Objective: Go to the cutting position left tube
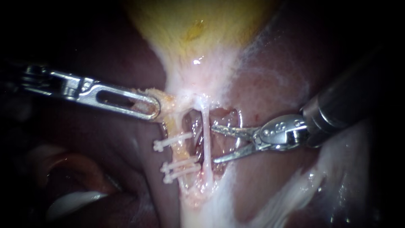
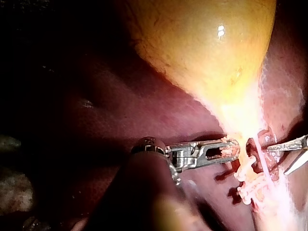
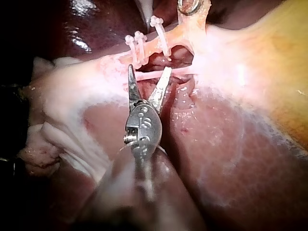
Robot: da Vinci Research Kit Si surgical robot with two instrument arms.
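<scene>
The end effector of the left instrument (image 1: 152,110) clamps the gallbladder (image 1: 198,25) neck. That of the right instrument (image 1: 215,143) gapes open at the thin right tube (image 1: 206,139). The left tube (image 1: 179,153) lies just beyond. Pushing through could nick the right tube or knock the clips (image 1: 173,140).

Place: surgical bench, organ tissue close-up
Signs: gallbladder (image 1: 198,25) top ctr; liver (image 1: 253,185) lower R; clips (image 1: 171,142) on tube (image 1: 182,153), ctr

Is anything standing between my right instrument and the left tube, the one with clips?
Yes. The thin white right tube runs across the open tip of the right instrument, between it and the left tube. The instrument would probably have to pass over or around it. Nothing else visible blocks the way.
</scene>
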